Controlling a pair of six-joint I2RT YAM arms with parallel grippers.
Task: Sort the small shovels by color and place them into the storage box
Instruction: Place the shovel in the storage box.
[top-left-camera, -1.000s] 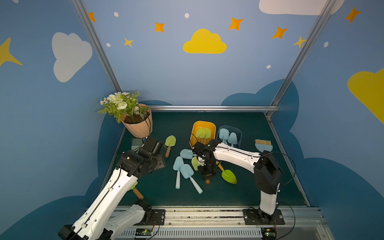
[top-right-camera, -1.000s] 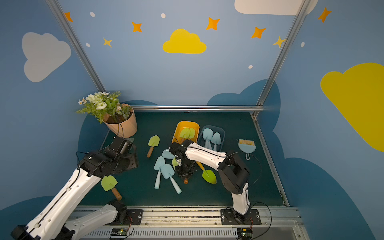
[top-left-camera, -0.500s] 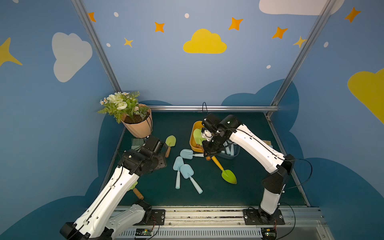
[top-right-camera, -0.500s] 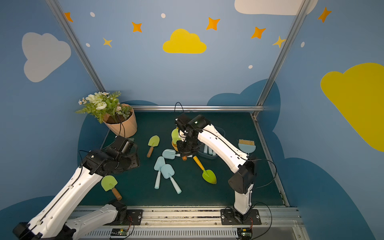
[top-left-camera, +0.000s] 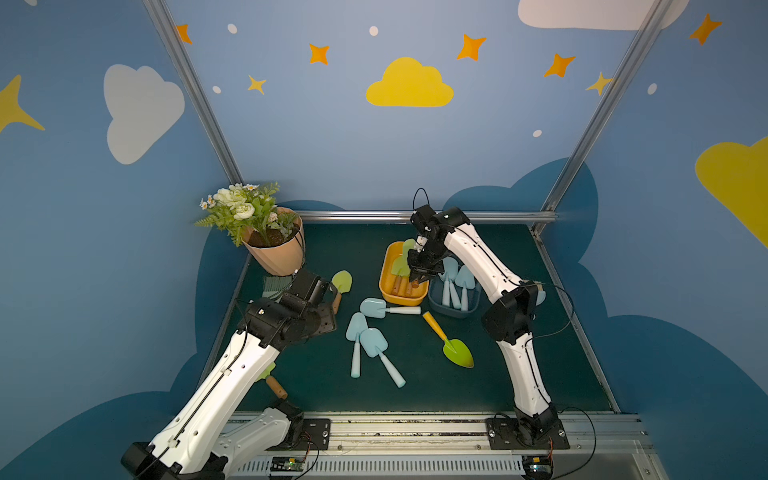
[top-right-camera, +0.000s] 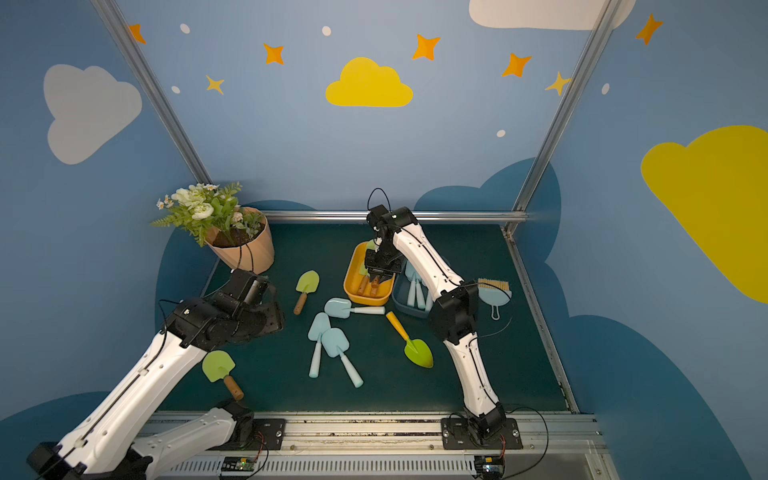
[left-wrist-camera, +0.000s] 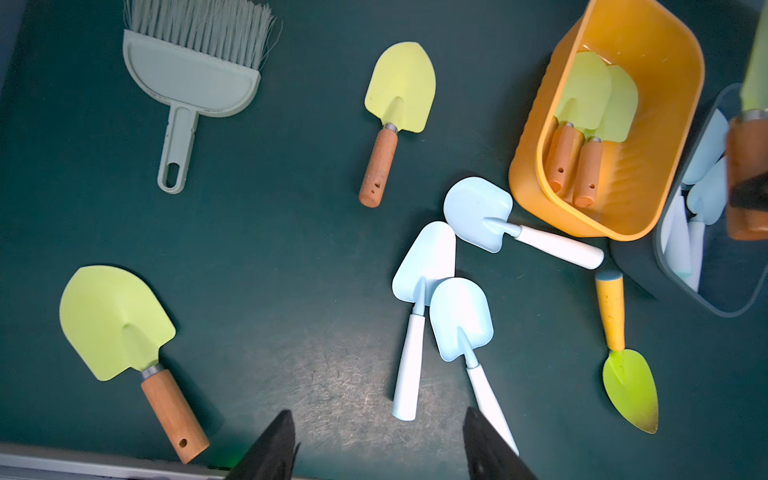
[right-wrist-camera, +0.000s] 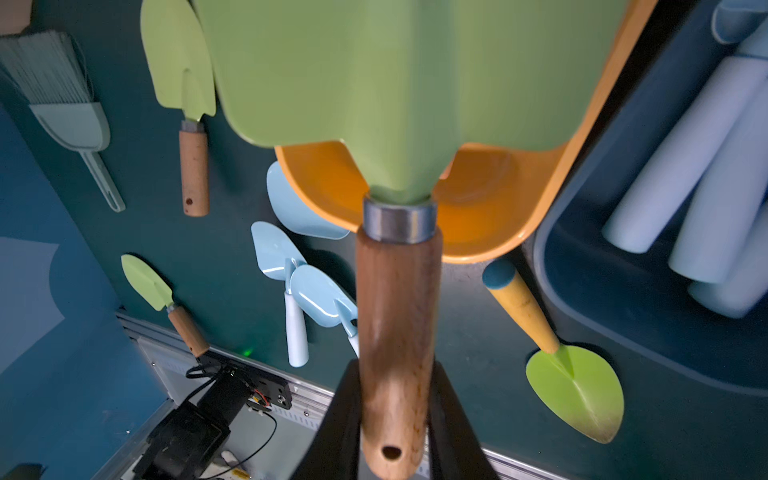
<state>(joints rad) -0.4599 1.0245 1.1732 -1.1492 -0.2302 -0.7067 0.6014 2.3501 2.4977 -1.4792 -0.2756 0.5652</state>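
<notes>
Since a second before, the right gripper (top-left-camera: 419, 277) had left the middle of the mat and swung far, above the orange box (top-left-camera: 386, 291). Its jaws were clenched on the wooden handle of a green shovel (right-wrist-camera: 397, 299), blade over that box, where two green ones already lay; letting go looked next. The left gripper (left-wrist-camera: 376, 415) hovered at the left, jaws apart and empty. Three blue shovels (left-wrist-camera: 424, 266) and three green ones remained loose on the mat.

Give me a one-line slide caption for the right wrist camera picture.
Right pincer grips a green shovel by its wooden handle over the orange box, with loose blue shovels nearby.
</notes>
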